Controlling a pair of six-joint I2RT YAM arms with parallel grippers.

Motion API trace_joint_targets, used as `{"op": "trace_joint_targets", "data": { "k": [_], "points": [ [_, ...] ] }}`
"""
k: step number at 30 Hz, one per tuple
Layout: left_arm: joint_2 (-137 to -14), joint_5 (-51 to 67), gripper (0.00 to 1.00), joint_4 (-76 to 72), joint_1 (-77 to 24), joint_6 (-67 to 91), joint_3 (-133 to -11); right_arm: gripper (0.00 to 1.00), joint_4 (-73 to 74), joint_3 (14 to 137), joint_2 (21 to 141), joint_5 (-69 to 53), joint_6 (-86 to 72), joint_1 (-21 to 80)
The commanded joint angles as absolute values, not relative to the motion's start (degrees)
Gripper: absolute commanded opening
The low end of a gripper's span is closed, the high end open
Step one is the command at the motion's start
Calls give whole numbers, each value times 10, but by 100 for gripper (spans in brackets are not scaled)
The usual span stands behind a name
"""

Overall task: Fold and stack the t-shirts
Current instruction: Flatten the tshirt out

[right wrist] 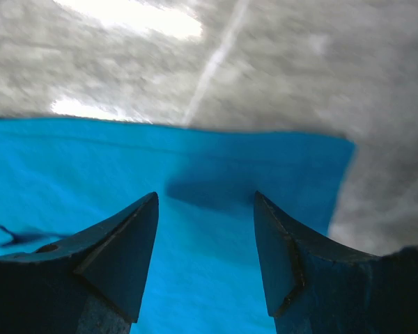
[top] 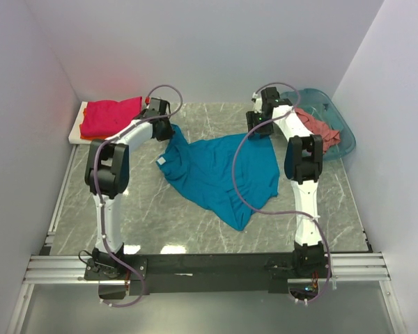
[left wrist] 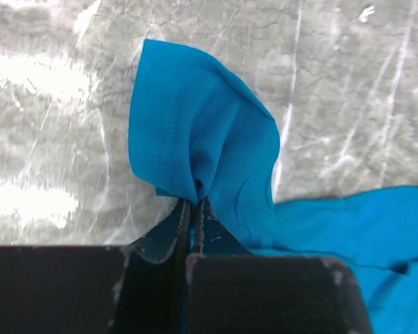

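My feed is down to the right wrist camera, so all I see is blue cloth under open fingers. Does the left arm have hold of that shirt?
Observer: Yes. The left gripper is shut on a bunched fold of the teal shirt, near its far left end.
Operator: Where are the finished shirts?
Observer: A magenta shirt lies folded on the white board in the far left corner.
Operator: Anything waiting in the basket?
Observer: A salmon-pink shirt lies crumpled in the basket at the far right, behind the right arm.
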State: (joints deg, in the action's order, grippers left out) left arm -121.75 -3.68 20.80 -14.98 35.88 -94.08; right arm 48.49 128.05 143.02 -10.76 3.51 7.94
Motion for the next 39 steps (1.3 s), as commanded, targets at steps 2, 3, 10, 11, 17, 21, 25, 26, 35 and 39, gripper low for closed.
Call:
{"op": "trace_joint_targets", "data": {
  "k": [2,3,10,11,17,21,25,26,35,39],
  "points": [
    [-1215,-21,9,219,-143,316,-995,64,466,1237,1353,-161,54,60],
    [-1207,-18,33,208,-142,303,-998,64,459,1217,1343,-171,57,57],
    [-1048,-6,69,170,-141,254,-911,64,419,1115,1256,-239,66,49],
    [-1030,15,68,168,-141,252,-889,64,406,1103,1239,-243,66,49],
    [-957,136,49,190,-145,286,-733,64,412,1069,1230,-263,69,42],
    [-904,128,51,161,-149,271,-649,63,421,1037,1209,-281,83,40],
    [-918,75,57,209,-148,195,-677,63,409,976,1156,-280,106,39],
    [-927,61,58,220,-147,182,-687,63,400,953,1148,-272,109,38],
    [-1018,66,61,265,-144,84,-741,63,387,911,1150,-274,105,17],
    [-1054,81,60,283,-143,47,-776,62,391,914,1158,-288,103,17]
  ]
}}
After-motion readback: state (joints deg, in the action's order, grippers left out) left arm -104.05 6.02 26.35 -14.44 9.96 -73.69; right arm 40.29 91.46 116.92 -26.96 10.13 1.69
